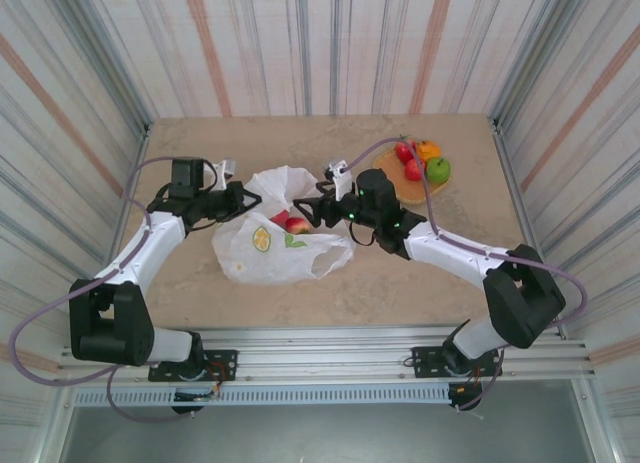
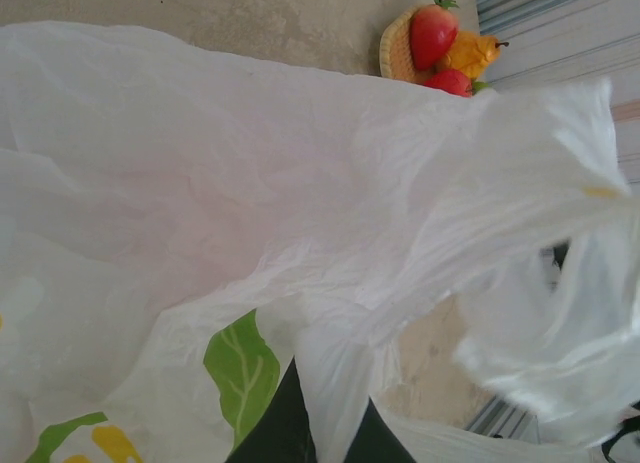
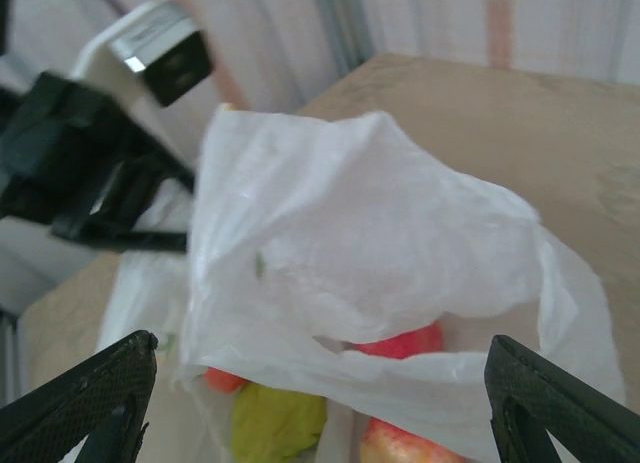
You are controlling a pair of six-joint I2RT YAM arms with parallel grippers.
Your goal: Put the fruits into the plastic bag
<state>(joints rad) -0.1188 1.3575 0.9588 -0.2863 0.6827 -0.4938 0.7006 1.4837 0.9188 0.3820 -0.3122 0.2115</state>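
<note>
Roughly halfway: some fruits (image 1: 292,222) lie inside the plastic bag (image 1: 262,251) at frame centre, several sit on the woven tray (image 1: 392,186) upper right, left gripper (image 1: 240,196) pinching the bag's rim, right gripper (image 1: 312,212) spread, empty, at its mouth.

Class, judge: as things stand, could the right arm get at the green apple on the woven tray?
Probably yes. The green apple sits uncovered on the tray, close beside the right arm. The right gripper is open at the plastic bag and would only need to swing back.
</note>
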